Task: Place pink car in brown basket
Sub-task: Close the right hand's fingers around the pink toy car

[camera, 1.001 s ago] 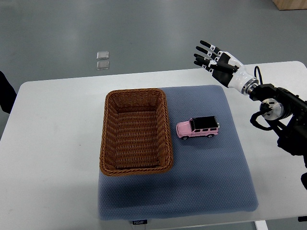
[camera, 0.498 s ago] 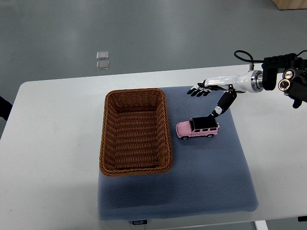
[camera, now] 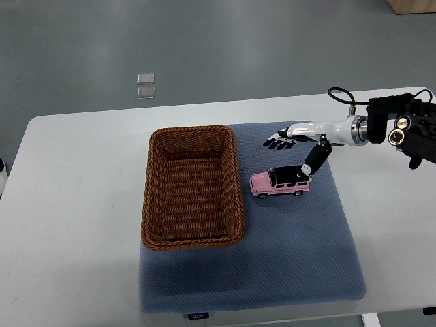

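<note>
A pink toy car (camera: 280,182) with a black roof sits on the blue-grey mat (camera: 293,252), just right of the brown wicker basket (camera: 193,187). The basket is empty. My right hand (camera: 294,148) reaches in from the right edge and hovers just above and behind the car. Its fingers (camera: 276,142) are spread flat toward the left and its thumb (camera: 315,159) points down at the car's rear roof. It holds nothing. Only a sliver of the left arm is in view, at the left edge.
The white table (camera: 75,204) carries the mat and basket. Two small clear squares (camera: 145,85) lie on the grey floor beyond the table's far edge. A wooden object's corner (camera: 412,6) shows at the top right.
My right hand swung down from a raised pose at the table's far right to above the car, then lowered and shifted slightly left. The car and basket have not moved.
</note>
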